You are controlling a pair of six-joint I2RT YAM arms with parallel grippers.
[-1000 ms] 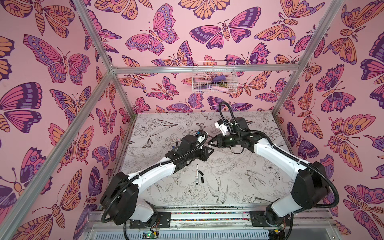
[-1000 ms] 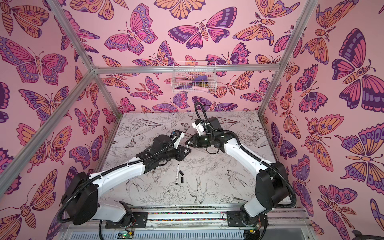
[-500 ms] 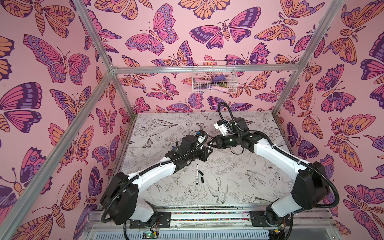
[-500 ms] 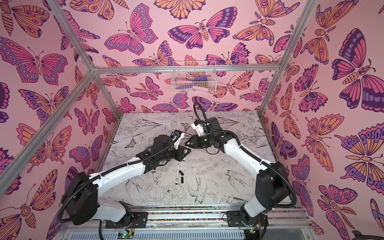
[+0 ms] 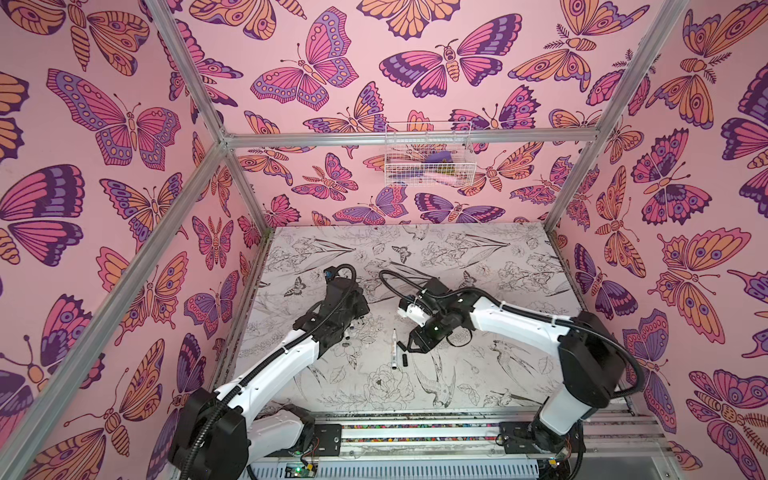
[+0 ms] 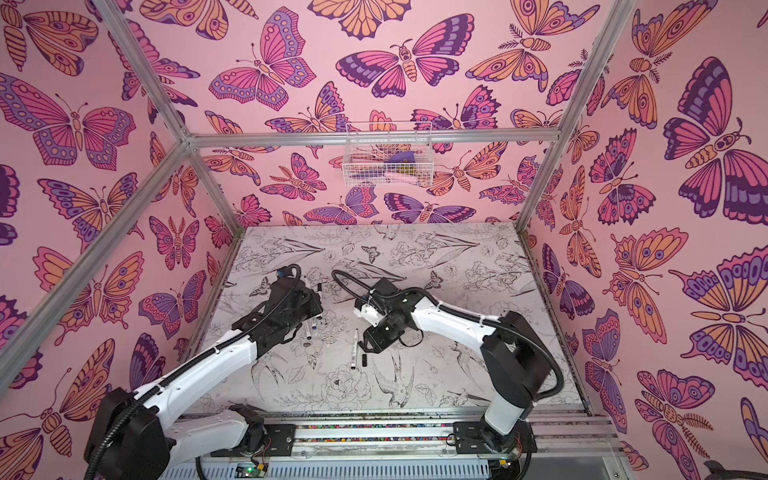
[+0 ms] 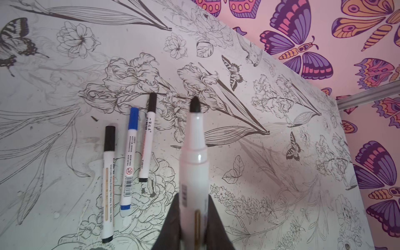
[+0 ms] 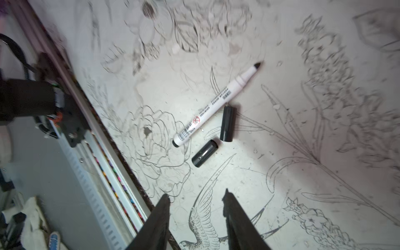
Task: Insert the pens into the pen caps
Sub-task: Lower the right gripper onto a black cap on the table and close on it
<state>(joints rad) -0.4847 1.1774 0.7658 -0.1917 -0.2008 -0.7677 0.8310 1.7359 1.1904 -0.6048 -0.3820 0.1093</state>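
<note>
Broadly, the flower-printed worktop (image 5: 490, 374) lay under both my arms; the right wrist view blurred it badly along the near rail. My left arm (image 5: 282, 365) covered my left claw in both top views, so only the left wrist view showed it. There my left claw (image 7: 192, 212) was clamped on the held pen (image 7: 193, 160), a white barrel with its black tip bare and its rear end hidden between the fingers (image 7: 171, 223). My right claw (image 8: 194, 195) hung low over the worktop, its jaws partly apart with nothing between them.

Three capped pens lay flat side by side on the worktop near my left claw: a black-capped pen (image 7: 108, 184), a blue-capped pen (image 7: 129, 158) and a thinner pen (image 7: 147, 138). In a top view my left arm half hid them.

Just ahead of my right claw lay the loose pen (image 8: 216, 104), uncapped and flat. The first black cap (image 8: 227, 123) sat against its barrel, touching or barely apart; I could not tell which. The second black cap (image 8: 204, 153) lay near the pen's rear end. In both top views the caps were only small dark specks.
</note>
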